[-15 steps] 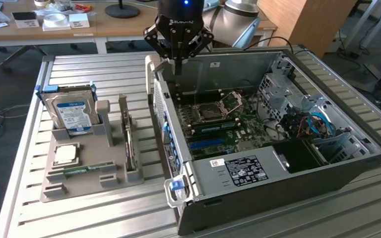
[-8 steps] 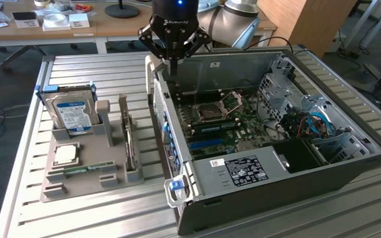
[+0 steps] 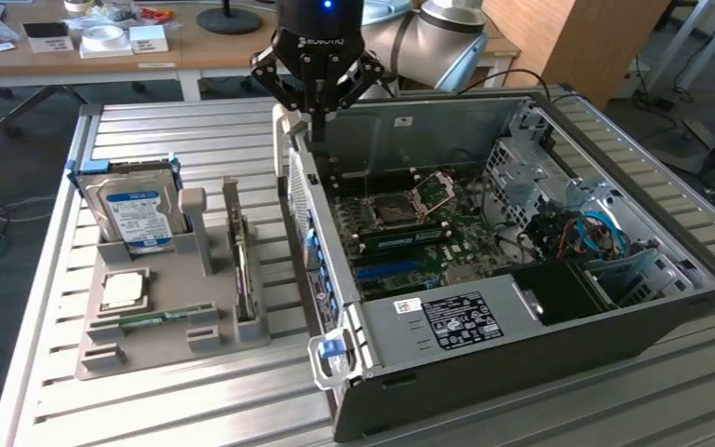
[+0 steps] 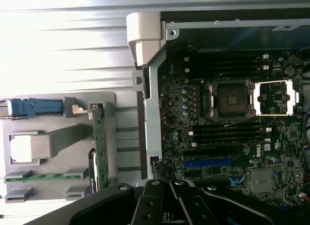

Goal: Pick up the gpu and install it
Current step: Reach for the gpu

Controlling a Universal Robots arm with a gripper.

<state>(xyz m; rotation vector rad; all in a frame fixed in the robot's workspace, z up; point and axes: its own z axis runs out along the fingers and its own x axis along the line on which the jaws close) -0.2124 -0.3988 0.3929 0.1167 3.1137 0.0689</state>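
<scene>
The gpu (image 3: 243, 270) stands on edge as a slim dark strip in a slot of the grey holder (image 3: 159, 352), to the exterior view's left of the open computer case (image 3: 457, 321). In the wrist view the gpu (image 4: 99, 147) is a thin green-edged strip beside the case wall. My gripper (image 3: 317, 116) hangs above the case's far corner, well away from the gpu, fingers shut with nothing between them. Its black fingers (image 4: 150, 205) also show in the wrist view. The motherboard (image 3: 413, 228) lies exposed, with a blue slot (image 4: 206, 163).
The holder also carries a blue-labelled hard drive (image 3: 134, 209), a processor chip (image 3: 124, 291) and a green RAM stick (image 3: 159, 319). Cables and drive cages (image 3: 581, 233) crowd the case's right side. A ribbed metal table (image 3: 146, 130) lies underneath; desks stand behind.
</scene>
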